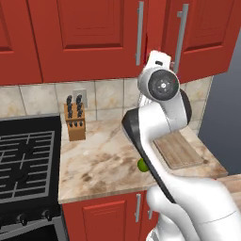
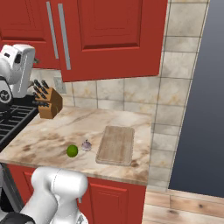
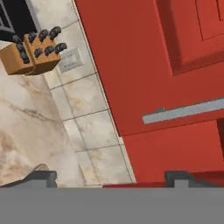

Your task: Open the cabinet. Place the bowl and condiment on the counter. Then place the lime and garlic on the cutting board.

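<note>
**Door ajar, fingers free of the handle**

We are hovering the gripper, fingers spread wide and empty, beside the cabinet handle. We are risking clipping the door; lime and garlic are waiting beside the cutting board.

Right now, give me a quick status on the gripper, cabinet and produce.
Gripper open, empty, near the cabinet handle. Lime and garlic on counter, beside cutting board. Path clear.
</note>
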